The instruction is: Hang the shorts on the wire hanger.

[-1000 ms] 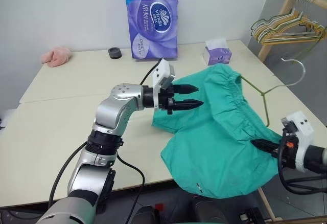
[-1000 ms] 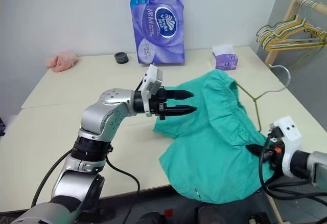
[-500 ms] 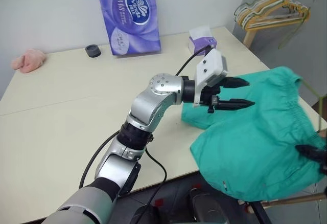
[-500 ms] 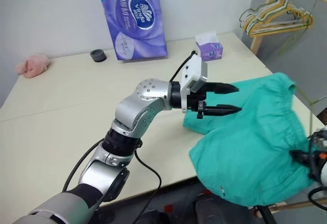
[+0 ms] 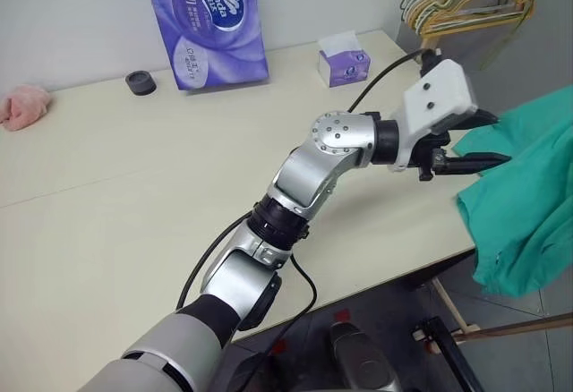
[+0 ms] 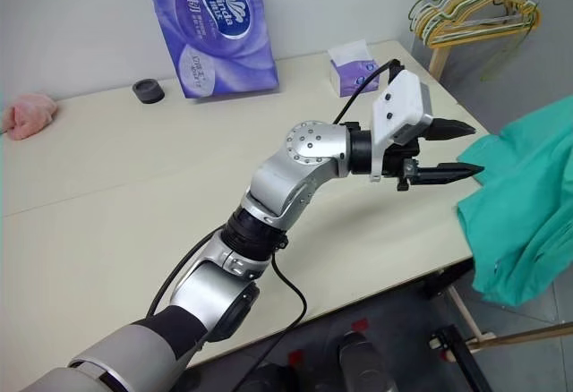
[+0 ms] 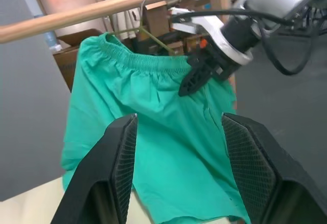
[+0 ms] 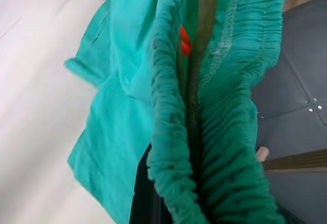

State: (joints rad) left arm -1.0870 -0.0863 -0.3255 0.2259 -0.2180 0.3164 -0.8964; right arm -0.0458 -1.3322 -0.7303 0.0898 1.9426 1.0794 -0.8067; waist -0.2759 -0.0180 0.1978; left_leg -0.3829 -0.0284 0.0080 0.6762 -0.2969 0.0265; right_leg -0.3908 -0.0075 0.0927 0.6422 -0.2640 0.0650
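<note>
Left eye view. The left gripper (image 5: 474,140) reaches level toward 3 o'clock, its two black fingers apart and holding nothing. Just beyond the fingertips the shorts (image 5: 528,195) hang off the table's edge, their near part still over the tabletop, a slack teal sheet that sags under its own weight. The table (image 5: 134,186) is pale, smooth and bare in the middle; along its far edge stand a purple tissue pack (image 5: 208,21), a small tissue box (image 5: 343,59), a dark ring (image 5: 139,81) and, at 9 o'clock, a pink cloth (image 5: 20,106). At 1 o'clock spare hangers (image 5: 461,7) hang on a wooden rack.

Right eye view. Same layout; the open fingers stop just short of the cloth's near fold, not touching it.

Left wrist view. Between the spread fingers (image 7: 120,168) the shorts hang by their gathered waistband, with the wire hanger (image 7: 148,27) rising from the waistband's middle toward a wooden rail (image 7: 102,10). The right gripper (image 7: 196,75) is clamped on the waistband at 2 o'clock. Whether the hook sits on the rail cannot be told.

Right wrist view. The elastic waistband (image 8: 173,132) bunches thickly about the closed fingers, the olive wire running through its folds.

Handling. The fabric is judged light, soft and limp, prone to slipping along thin wire; the thick elastic band is the firmest hold. The floor (image 5: 501,347) below is dark and tiled, with boxes stacked behind the rail.
</note>
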